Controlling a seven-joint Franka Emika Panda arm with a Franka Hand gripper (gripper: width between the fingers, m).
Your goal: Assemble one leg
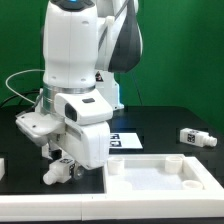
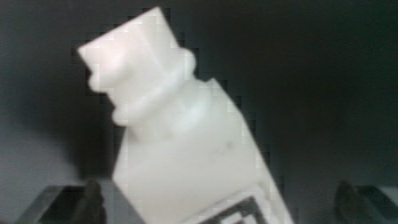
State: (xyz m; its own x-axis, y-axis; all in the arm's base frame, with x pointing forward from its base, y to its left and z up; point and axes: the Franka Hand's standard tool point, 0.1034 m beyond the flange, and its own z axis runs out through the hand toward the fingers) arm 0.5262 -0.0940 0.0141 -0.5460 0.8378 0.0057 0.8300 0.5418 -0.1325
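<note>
My gripper (image 1: 63, 163) hangs low over the black table at the exterior view's left, shut on a white leg (image 1: 55, 172) that sticks out tilted below the fingers. In the wrist view the leg (image 2: 178, 120) fills the picture, its round stem pointing away and its tagged square end between the dark fingers (image 2: 75, 202) of the gripper (image 2: 214, 208). The large white square tabletop (image 1: 150, 178) with raised rim lies flat just to the exterior view's right of the gripper.
Another white leg (image 1: 195, 137) lies on the table at the exterior view's far right. The marker board (image 1: 126, 140) lies behind the tabletop. A white part (image 1: 3, 165) shows at the left edge. The arm's white body (image 1: 75, 60) stands over the left half.
</note>
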